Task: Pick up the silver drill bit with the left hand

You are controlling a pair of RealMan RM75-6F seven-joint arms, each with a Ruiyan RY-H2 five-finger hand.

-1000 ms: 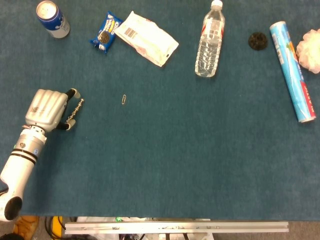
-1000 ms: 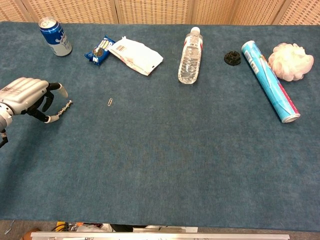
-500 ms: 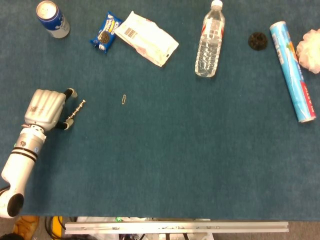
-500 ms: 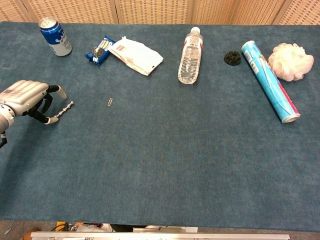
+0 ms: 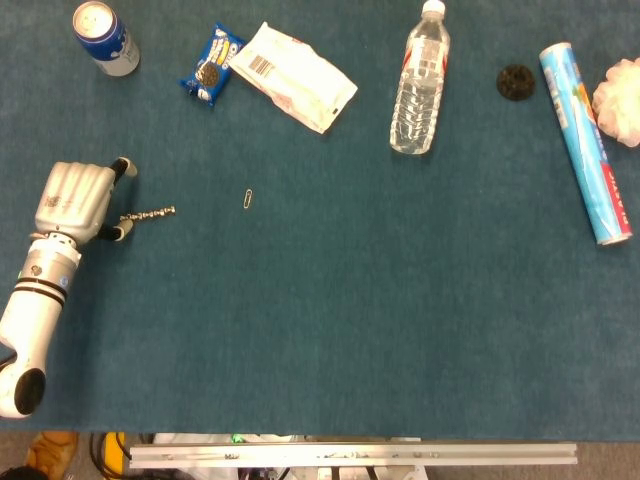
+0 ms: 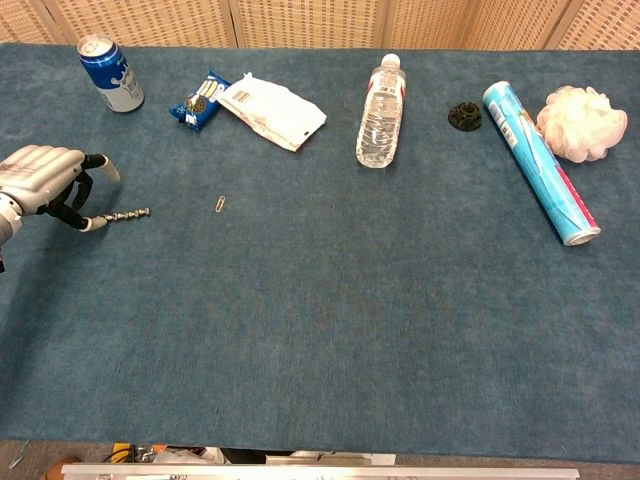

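Blue-carpeted table (image 5: 330, 330): at middle left, the left hand (image 5: 72, 198) is touching the silver drill bit (image 5: 150, 213) with one fingertip (image 5: 120, 231), having swung it from diagonal to level.

It looks like a robot test room, with a big table (image 6: 330, 330) covered in blue carpet, a metal rail (image 5: 350, 455) along its near edge, woven screens (image 6: 300, 20) behind it, and everyday things spread out.
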